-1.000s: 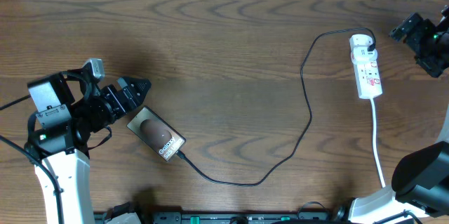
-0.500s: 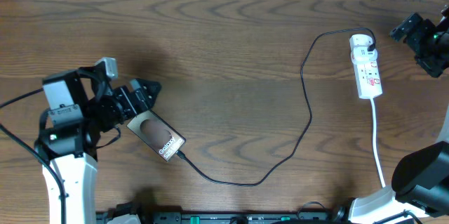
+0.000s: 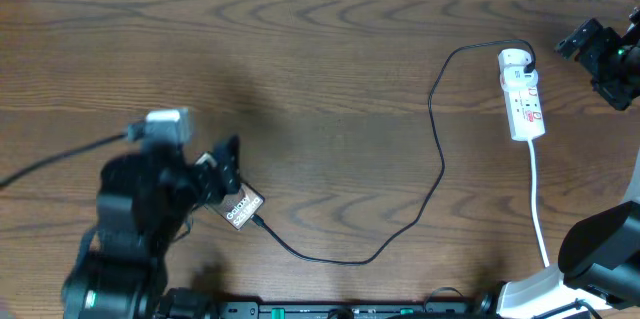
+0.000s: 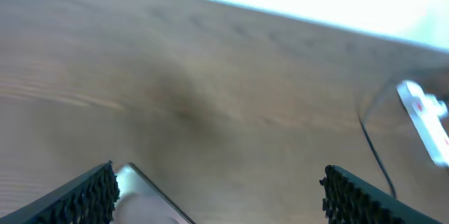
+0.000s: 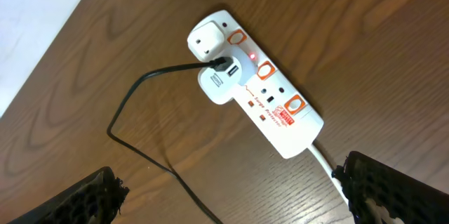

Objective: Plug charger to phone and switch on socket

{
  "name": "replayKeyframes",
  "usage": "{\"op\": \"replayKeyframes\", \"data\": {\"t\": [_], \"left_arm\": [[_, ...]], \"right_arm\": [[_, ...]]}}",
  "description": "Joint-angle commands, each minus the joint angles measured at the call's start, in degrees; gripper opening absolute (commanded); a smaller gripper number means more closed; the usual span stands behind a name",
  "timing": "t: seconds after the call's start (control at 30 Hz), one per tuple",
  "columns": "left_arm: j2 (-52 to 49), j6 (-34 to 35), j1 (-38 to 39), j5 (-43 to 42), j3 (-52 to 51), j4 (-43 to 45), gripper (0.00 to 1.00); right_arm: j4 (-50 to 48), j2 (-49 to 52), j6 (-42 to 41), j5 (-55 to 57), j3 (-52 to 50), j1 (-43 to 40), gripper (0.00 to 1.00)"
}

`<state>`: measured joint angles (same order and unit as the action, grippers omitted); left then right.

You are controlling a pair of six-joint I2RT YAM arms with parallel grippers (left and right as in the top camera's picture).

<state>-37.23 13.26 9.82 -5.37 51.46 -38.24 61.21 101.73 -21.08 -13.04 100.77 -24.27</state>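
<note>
The phone (image 3: 241, 207) lies at the front left, mostly hidden under my left arm; only its lettered end shows. The charger cable (image 3: 437, 149) runs from the phone's lower end, where its tip meets the phone, in a loop up to the socket (image 3: 523, 94) at the right. My left gripper (image 3: 226, 155) is open above the phone's far end. In the left wrist view the open jaws (image 4: 221, 196) frame a phone corner (image 4: 140, 189). My right gripper (image 3: 572, 45) is open and empty, beside the socket. The right wrist view (image 5: 231, 196) shows the socket (image 5: 273, 104) below it.
A white adapter (image 5: 221, 76) sits in the socket with the black cable (image 5: 140, 147) plugged into it. The socket's white cord (image 3: 538, 204) runs toward the front edge. The left arm's thick black cable (image 3: 60, 156) trails off left. The left views are motion-blurred.
My left arm has swung right and toward the front edge, now covering most of the phone, with its open jaws over the phone's far end. The right arm, cable and socket have not moved.
</note>
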Motion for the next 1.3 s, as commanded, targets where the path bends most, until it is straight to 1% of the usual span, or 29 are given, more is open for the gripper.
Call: {"op": "replayKeyframes", "data": {"t": [0.0, 0.13, 0.37, 0.47, 0.53, 0.67, 0.83, 1.03, 1.27], "left_arm": [[7.5, -0.8, -1.1, 7.2, -4.4, 1.8, 0.91], [16.1, -0.7, -4.2, 7.2, -12.2, 10.7, 0.91], [29.4, -0.7, -8.5, 7.1, -30.4, 31.8, 0.91], [33.5, -0.7, -10.1, 7.1, -36.7, 38.2, 0.91], [35.7, -0.7, -11.1, 7.1, -40.2, 40.7, 0.91], [37.1, -0.6, -12.8, 7.1, -45.0, 41.8, 0.91], [37.2, -0.6, -13.6, 7.0, -48.8, 40.7, 0.91], [37.2, -0.6, -13.7, 7.0, -50.8, 33.4, 0.91], [37.2, -1.2, -13.7, 6.9, -50.9, 33.3, 0.91]], "right_arm": [[0.1, 0.3, -0.7, 0.5, 0.3, -0.1, 0.99], [0.1, 0.3, -0.7, 0.5, 0.3, -0.1, 0.99], [0.1, 0.3, -0.7, 0.5, 0.3, -0.1, 0.99], [0.1, 0.3, -0.7, 0.5, 0.3, -0.1, 0.99], [0.1, 0.3, -0.7, 0.5, 0.3, -0.1, 0.99], [0.1, 0.3, -0.7, 0.5, 0.3, -0.1, 0.99], [0.1, 0.3, -0.7, 0.5, 0.3, -0.1, 0.99], [0.1, 0.3, -0.7, 0.5, 0.3, -0.1, 0.99], [0.1, 0.3, -0.7, 0.5, 0.3, -0.1, 0.99]]}}
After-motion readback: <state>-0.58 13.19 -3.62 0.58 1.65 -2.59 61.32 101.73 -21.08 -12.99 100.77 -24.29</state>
